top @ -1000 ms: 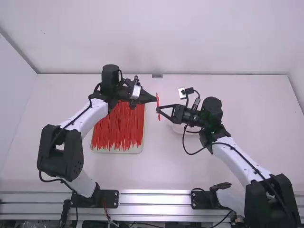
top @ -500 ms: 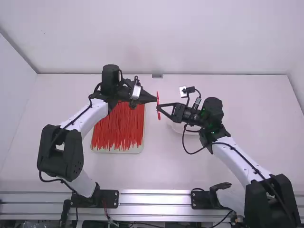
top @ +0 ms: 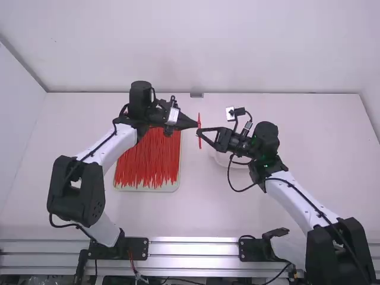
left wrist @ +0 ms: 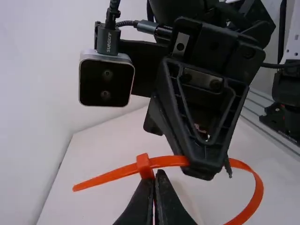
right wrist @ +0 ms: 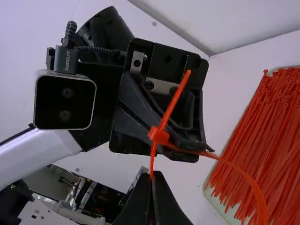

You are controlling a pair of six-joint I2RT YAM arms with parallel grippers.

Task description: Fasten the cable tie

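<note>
One red cable tie [top: 199, 117] hangs in the air between both grippers, above the table's middle. In the left wrist view it [left wrist: 108, 174] is bent into a loop, the strap running through its square head. My left gripper [left wrist: 154, 174] is shut on the tie just below the head. My right gripper [right wrist: 151, 174] is shut on the strap a little under the head, and the free tail sticks out past the left gripper [right wrist: 187, 145]. In the high view the left gripper [top: 194, 123] and the right gripper [top: 203, 133] meet tip to tip.
A tray [top: 146, 188] piled with several loose red cable ties [top: 149, 155] lies under the left arm. A shallow white dish [top: 227, 160] sits beneath the right arm. Bare table stretches out to the far right and far left.
Both grippers, with the tie between them, have shifted slightly right and away from the camera, and they stand closer together.
</note>
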